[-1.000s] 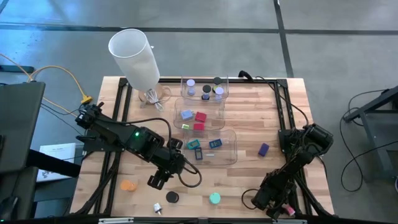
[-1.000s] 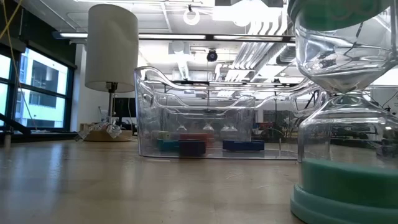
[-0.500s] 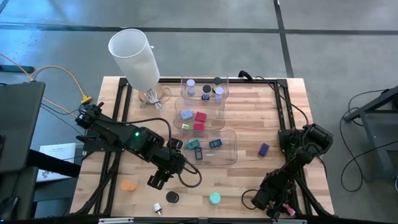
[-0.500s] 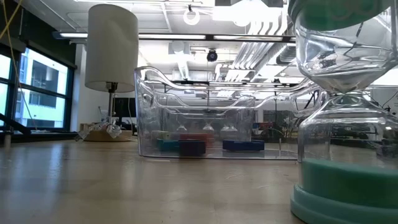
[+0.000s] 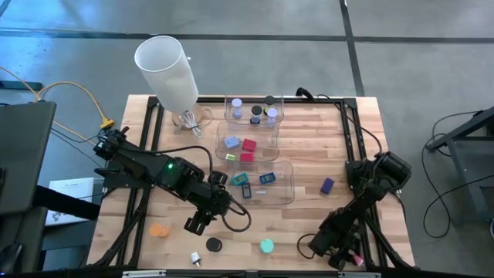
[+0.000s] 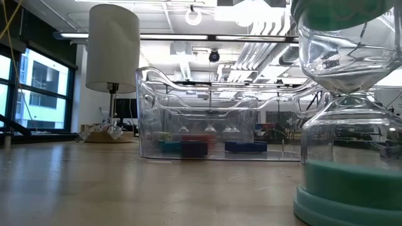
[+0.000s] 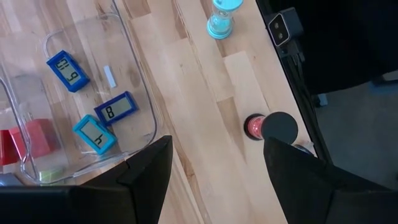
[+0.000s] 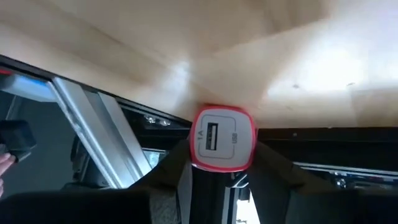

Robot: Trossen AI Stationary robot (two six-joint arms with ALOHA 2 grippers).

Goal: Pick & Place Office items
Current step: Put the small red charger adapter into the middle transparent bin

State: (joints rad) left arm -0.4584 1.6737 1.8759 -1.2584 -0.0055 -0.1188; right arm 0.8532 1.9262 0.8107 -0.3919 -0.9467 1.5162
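Note:
My left gripper (image 5: 197, 224) (image 7: 217, 149) hangs open over bare wood between the nearest clear bin (image 5: 287, 185) and a black-topped red hourglass (image 5: 214, 245) (image 7: 268, 126). A teal hourglass (image 5: 266, 246) (image 7: 221, 17) (image 6: 339, 138) stands upright near the near edge. An orange disc (image 5: 159, 230) and a purple block (image 5: 327, 185) lie on the table. Blue and teal blocks (image 7: 115, 109) lie in the nearest bin. My right gripper (image 5: 349, 256) (image 8: 222, 149) sits low at the table's near right edge, shut on a pink-rimmed white block (image 8: 222, 138). My right gripper pinches the pink-rimmed block between its two fingers (image 8: 177, 165), which lie on the block's two opposite sides (image 8: 196, 149). Its white face with a small window looks back at the wrist camera. The block sits at the table's near edge; whether it rests on the wood is hidden.
Three clear bins run from the table's middle (image 5: 247, 143) to its far edge (image 5: 255, 112), holding red, blue and lavender pieces. A tall white cylinder (image 5: 166, 66) (image 6: 113, 47) stands at the far left corner. A small white piece (image 5: 195, 258) lies by the near edge. Black frame rails (image 8: 93, 124) run below the edge.
My right arm has shifted a little toward the table's left along the near edge, and has now shut on the pink-rimmed block. My left arm and the pieces on the table have kept still.

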